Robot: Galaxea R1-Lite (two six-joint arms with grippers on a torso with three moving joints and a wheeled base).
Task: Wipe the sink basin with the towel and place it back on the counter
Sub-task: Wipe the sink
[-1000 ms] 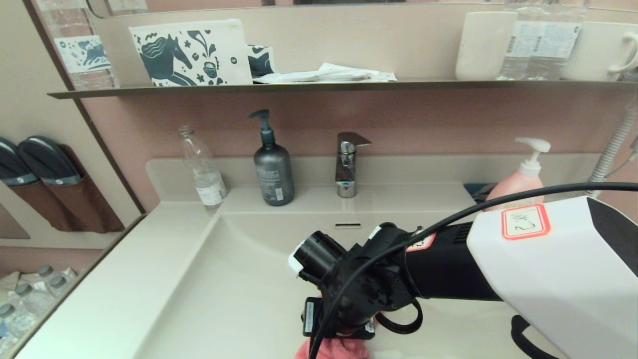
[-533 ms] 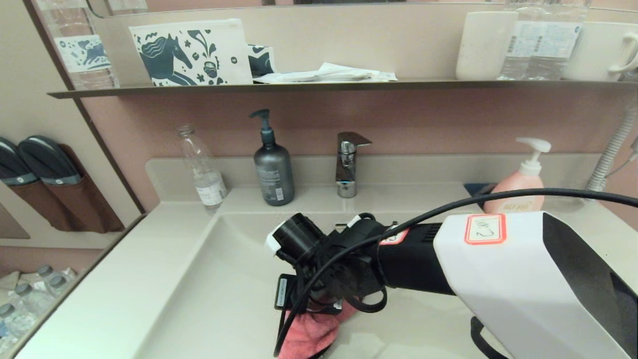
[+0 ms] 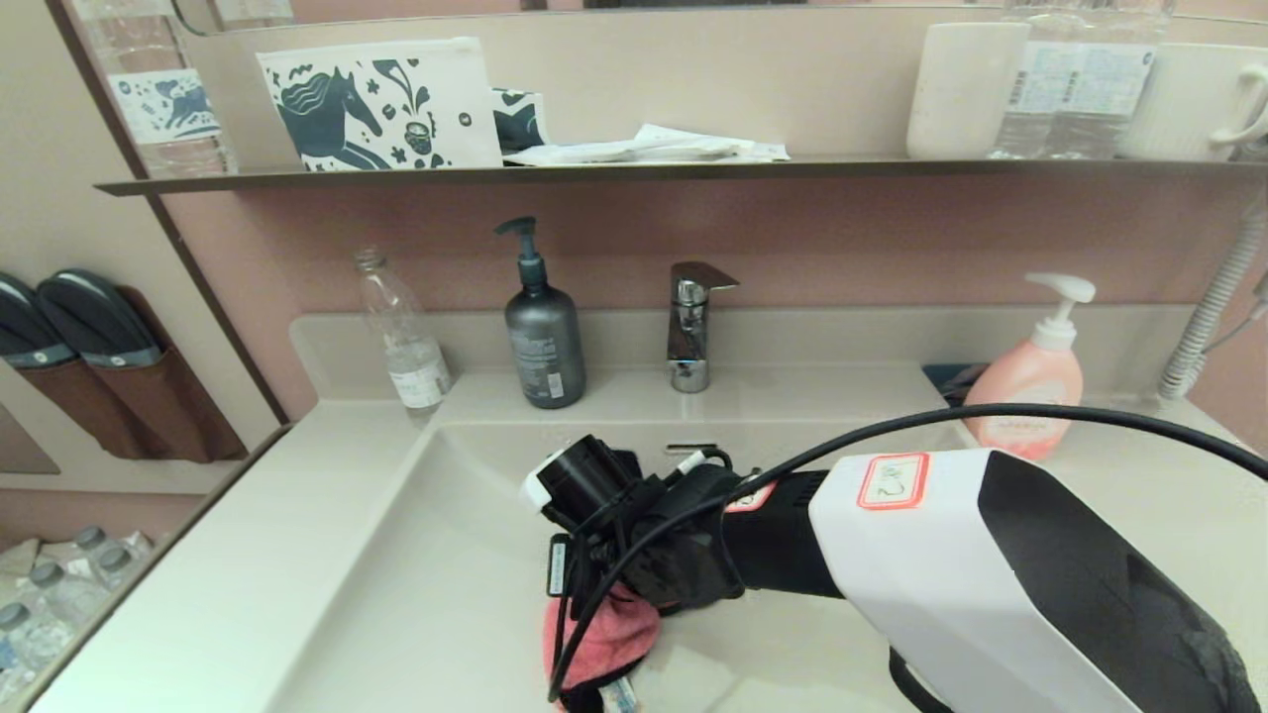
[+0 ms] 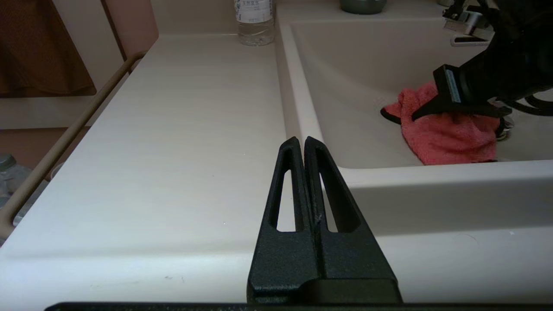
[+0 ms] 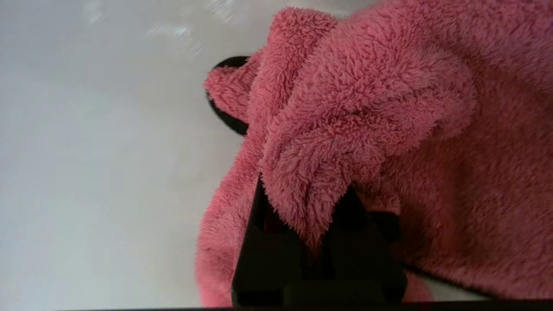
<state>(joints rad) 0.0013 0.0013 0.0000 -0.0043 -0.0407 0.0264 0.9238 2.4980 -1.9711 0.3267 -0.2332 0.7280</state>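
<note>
The sink basin point(image 3: 466, 555) held the towel point(image 3: 604, 634), and nothing else lay in it that I could see. The towel sat on the basin floor toward the near side, bunched under my right pincer point(image 5: 311, 233), whose fingers were pinching a thick fold of it between them. It was a coral-pink, fluffy terry cloth, crumpled into loose folds, with a thin black edging curling out at one corner. From my left wrist view the towel point(image 4: 445, 129) lay against the basin floor with its lower edge draped toward the near wall, partly covered by my right wrist.

My left pincer point(image 4: 304, 147) hung idle over the counter point(image 4: 173, 129), just left of the basin's near-left corner, its fingers pressed together on nothing.

On the counter's far edge stood a clear plastic bottle point(image 3: 401, 332) at the left, a grey pump bottle point(image 3: 543, 322) beside the tap point(image 3: 690, 322), and a pink soap bottle point(image 3: 1030, 376) at the far right.
</note>
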